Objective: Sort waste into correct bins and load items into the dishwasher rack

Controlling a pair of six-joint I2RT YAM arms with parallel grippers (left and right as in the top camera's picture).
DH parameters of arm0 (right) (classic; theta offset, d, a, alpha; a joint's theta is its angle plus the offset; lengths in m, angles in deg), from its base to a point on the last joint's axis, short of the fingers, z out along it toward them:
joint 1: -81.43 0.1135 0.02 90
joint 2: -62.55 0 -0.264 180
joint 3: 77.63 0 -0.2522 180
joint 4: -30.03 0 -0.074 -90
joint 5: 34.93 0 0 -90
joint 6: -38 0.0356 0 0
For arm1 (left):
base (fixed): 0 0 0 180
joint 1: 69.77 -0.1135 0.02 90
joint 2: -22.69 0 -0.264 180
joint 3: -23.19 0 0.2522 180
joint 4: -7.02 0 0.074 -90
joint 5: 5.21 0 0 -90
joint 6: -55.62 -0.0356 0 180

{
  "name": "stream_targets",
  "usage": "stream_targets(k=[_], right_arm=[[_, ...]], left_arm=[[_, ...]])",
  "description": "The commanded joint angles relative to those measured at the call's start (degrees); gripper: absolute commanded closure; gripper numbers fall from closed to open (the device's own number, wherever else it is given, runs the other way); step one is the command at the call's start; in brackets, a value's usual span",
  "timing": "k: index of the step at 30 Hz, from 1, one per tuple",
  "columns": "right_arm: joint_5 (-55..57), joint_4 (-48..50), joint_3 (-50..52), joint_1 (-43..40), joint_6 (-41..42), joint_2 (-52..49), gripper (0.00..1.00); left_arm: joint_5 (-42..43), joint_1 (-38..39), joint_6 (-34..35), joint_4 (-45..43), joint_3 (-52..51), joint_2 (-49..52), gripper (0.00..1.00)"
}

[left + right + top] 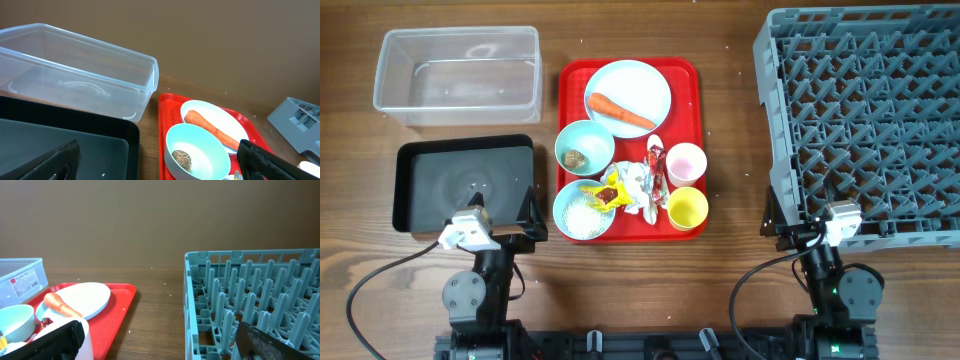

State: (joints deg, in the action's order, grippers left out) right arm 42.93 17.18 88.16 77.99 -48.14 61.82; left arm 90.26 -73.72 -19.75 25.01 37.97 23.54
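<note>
Overhead, the carrot (620, 111) lies on the plate (645, 80) on the red tray (688, 125).

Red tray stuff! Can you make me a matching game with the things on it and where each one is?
Things:
1. carrot
2. brown lump
3. rice
4. pink cup

Places:
A. beside the yellow cup
B. in the bowl next to the plate
C. on the plate
D. in the other bowl, farthest from the plate

Pairs: 1-C, 2-B, 3-D, 4-A.
</note>
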Motion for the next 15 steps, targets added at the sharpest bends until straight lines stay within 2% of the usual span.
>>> stream_targets(k=[1,5,9,15], right_arm=[[0.1,0.1,0.1,0.3,2.8,0.5,0.0],[-0.3,0.3,-0.5,0.3,2.4,0.4,0.0],[-0.4,0.3,-4.8,0.3,2.1,-2.1,0.0],[-4.7,-1.4,-17.2,0.3,-1.7,-16.5,0.01]], left_arm=[[0.1,-0.4,-0.7,-0.4,-0.7,-0.5,0.0],[0.1,-0.4,-0.8,-0.2,0.7,-0.3,0.0],[0.0,-0.4,-1.0,2.1,7.6,4.5,0.0],[3.8,-0.4,-5.5,7.2,26.3,27.0,0.0]])
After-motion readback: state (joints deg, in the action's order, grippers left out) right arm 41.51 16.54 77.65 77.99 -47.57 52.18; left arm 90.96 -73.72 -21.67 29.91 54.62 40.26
